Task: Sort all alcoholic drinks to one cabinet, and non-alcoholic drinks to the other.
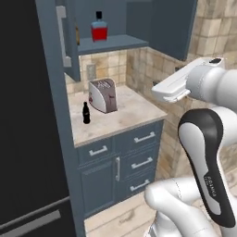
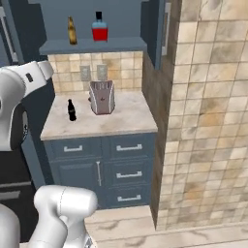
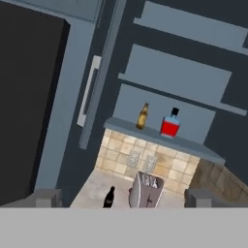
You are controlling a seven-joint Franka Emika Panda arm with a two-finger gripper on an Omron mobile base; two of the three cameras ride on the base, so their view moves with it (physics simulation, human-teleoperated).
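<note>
On the open cabinet's bottom shelf (image 2: 92, 46) stand the beer bottle (image 2: 72, 31) and red square bottle (image 2: 100, 27). Below, the cola bottle (image 2: 71, 110) stands near the counter's left edge (image 2: 97, 130), toaster (image 2: 101, 98) beside; its label is unreadable. The gripper (image 3: 123, 197) is spread wide, holding nothing.

Only one marking showed: small white lettering ran down the dark cover of the white robot arm (image 1: 207, 162), too small and blurred to be read.

Beer bottle (image 2: 71, 30) left of square bottle (image 2: 100, 28) on cabinet shelf (image 2: 92, 46); cola bottle (image 2: 71, 110) left of toaster (image 2: 101, 97) on counter (image 2: 121, 121)
</note>
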